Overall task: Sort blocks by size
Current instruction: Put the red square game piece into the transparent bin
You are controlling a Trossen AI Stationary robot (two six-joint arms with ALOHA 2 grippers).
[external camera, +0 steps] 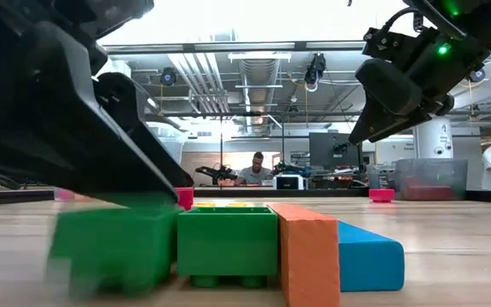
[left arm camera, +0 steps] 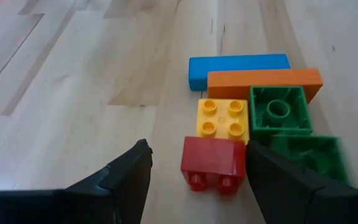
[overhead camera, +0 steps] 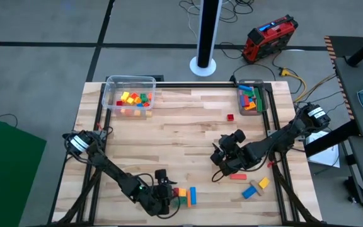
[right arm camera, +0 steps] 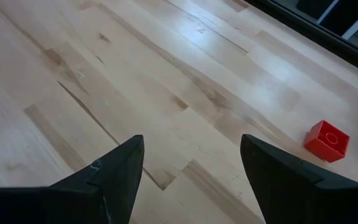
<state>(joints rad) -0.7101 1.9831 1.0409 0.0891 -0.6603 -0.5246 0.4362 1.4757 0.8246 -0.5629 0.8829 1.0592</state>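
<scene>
Blocks: red square brick (left arm camera: 213, 163), yellow, green, orange and blue pieces clustered at the table's near edge.
Left gripper (left arm camera: 197, 177): spread, straddling the red brick.
Right gripper (right arm camera: 191, 171): spread, empty, mid-table.

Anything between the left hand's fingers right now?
Yes: in the left wrist view the open left hand straddles a red block, with a yellow block just beyond.

Overhead, table-level and left wrist cameras share the blocks (left arm camera: 247, 118) cluster.
</scene>
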